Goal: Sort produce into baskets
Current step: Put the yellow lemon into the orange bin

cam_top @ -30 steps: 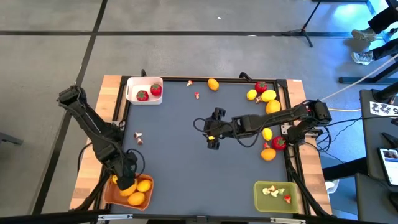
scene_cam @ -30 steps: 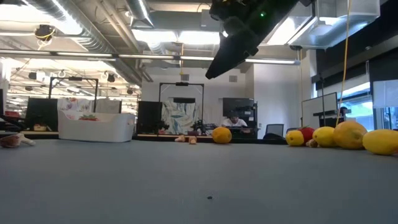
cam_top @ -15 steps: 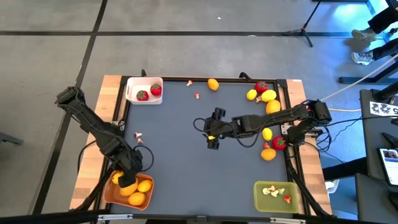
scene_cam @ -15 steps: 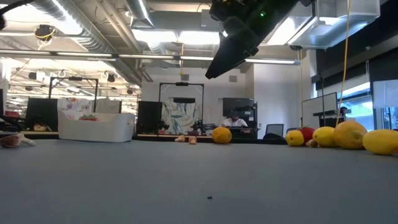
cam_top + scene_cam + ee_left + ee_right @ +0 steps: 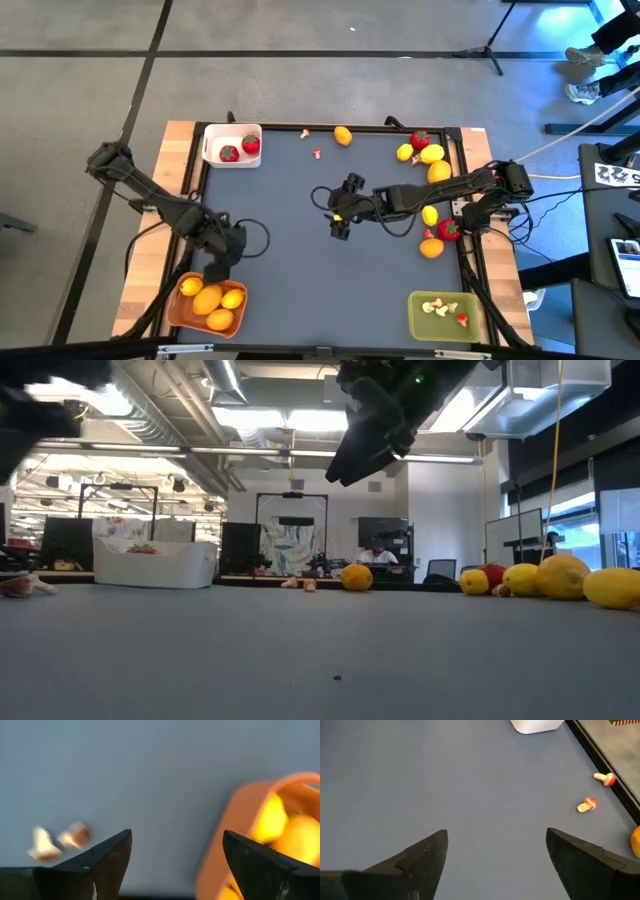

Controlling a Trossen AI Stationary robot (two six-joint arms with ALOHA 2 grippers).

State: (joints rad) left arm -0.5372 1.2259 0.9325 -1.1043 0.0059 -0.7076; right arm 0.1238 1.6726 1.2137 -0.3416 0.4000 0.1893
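Produce was split: smooth rounded lemons and citrus lay in the shallow orange basket at the desk's near left corner, where the left tool hovered open and empty just beyond the rim. Mid-desk, the right tool was held open over bare matte surface. Tiny pale bits nearby could be nudged away if a pinch were misjudged.

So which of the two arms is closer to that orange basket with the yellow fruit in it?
The left. Its gripper hangs open just above the far rim of the orange basket at the table's near-left corner. The right gripper hangs open over the middle of the table, well away from it.
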